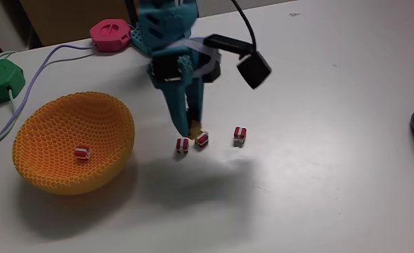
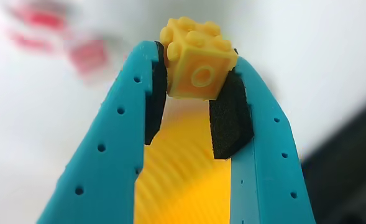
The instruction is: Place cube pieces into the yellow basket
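At frame centre, fixed view: gripper (image 1: 194, 128) pinching yellow-orange cube (image 2: 196, 59) between black pads (image 2: 230, 118) | yellow basket (image 1: 115, 151) at left | lift straight, clearing striped cubes (image 1: 202, 139), release over bowl.

**Where the things lie on the table**

In the fixed view the basket (image 1: 73, 143) stands at the left with one cube (image 1: 82, 152) inside it. Right of it three cubes (image 1: 183, 145) (image 1: 202, 139) (image 1: 240, 135) lie in a row. The gripper (image 1: 192, 126) stands just behind the middle one, with a fifth cube (image 2: 197, 59) between its pads.
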You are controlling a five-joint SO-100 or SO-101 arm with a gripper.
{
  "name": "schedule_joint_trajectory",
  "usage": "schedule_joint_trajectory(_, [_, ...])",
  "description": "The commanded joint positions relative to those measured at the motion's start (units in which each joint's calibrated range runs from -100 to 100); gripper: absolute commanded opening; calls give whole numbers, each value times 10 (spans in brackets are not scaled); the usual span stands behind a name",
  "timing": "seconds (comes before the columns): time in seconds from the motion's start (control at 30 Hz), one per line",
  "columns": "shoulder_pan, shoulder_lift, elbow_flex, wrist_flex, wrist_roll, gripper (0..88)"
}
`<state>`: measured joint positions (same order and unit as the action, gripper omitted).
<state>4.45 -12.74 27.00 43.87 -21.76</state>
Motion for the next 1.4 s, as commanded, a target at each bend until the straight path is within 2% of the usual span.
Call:
schedule_joint_trajectory(0.0, [98,-142,-38,50,31,0])
schedule_joint_trajectory(0.17, [254,-185,-9,96,61,7])
schedule_joint_trajectory(0.2, [270,-183,-1,102,68,90])
schedule_joint_trajectory(0.23, [278,-180,10,107,87,232])
schedule_joint_trajectory(0.27, [284,-179,16,120,96,307])
schedule_joint_trajectory(0.37, [283,-178,28,152,102,407])
schedule_joint_trajectory(0.47, [263,-179,21,192,99,454])
schedule_joint_trajectory(0.6, [177,-178,-9,237,73,440])
schedule_joint_trajectory(0.7, [77,-170,-3,247,43,401])
schedule_joint_trajectory(0.8, [-39,-122,17,216,0,371])
schedule_joint_trajectory(0.9, [-111,-67,58,159,-50,334])
schedule_joint_trajectory(1.07, [-145,1,110,58,-105,298])
schedule_joint_trajectory(1.37, [-110,39,130,-3,-122,283])
